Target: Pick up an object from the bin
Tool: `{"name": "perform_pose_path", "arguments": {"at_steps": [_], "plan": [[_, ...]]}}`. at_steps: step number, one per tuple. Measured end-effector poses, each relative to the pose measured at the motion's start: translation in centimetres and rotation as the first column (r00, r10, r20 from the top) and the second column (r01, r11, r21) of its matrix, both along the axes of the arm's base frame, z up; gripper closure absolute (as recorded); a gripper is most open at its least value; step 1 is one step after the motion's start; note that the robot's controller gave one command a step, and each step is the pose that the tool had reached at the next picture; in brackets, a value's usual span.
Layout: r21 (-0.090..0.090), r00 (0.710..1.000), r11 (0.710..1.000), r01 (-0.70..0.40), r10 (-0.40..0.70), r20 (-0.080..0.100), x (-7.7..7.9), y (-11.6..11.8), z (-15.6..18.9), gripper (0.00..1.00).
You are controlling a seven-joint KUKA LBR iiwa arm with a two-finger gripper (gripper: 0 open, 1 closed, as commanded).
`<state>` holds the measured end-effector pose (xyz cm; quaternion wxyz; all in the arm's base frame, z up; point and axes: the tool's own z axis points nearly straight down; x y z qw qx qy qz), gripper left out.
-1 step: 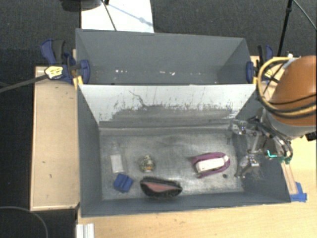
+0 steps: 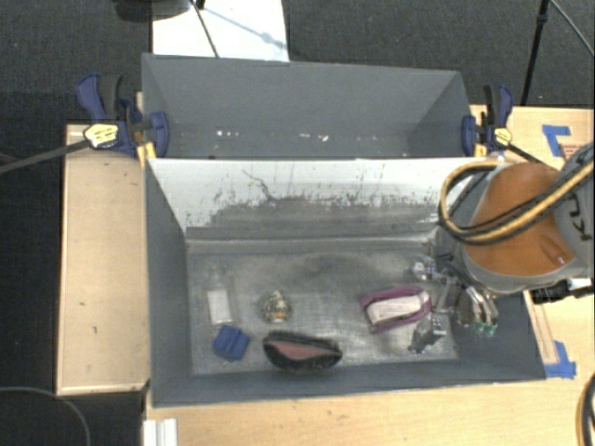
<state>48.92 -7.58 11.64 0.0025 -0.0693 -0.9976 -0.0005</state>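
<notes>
The grey metal bin (image 2: 307,193) fills the middle of the scene, its floor scuffed. In from the right comes the arm (image 2: 521,230), its orange cover and looped cables hanging over the bin's right end. The claw (image 2: 429,328) is down low at the right of the floor, close to the near wall; open or closed, there's no telling from here. Just left of it, touching or nearly so, lies a tilted purple-and-white thing (image 2: 395,307). Further left by the near wall sits a dark oval thing with a pinkish inside (image 2: 300,351). Then come a small blue piece (image 2: 230,343), a pale little block (image 2: 218,305) just beyond it, and a tiny round brownish thing (image 2: 275,306) mid-floor.
</notes>
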Motion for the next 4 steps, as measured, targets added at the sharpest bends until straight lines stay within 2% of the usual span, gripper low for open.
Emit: {"name": "perform_pose_path", "arguments": {"at_steps": [1,2,3,4], "plan": [[-0.001,0.997,0.997,0.072,-0.072,0.007,4.0,2.3,-4.1,0.00],[-0.001,1.000,1.000,-0.010,0.010,0.005,2.9,2.4,-2.2,0.00],[-0.001,1.000,1.000,-0.015,0.015,0.005,2.9,2.4,-2.2,1.00],[-0.003,1.000,1.000,-0.017,0.017,0.015,1.1,1.6,12.1,1.00]]}}
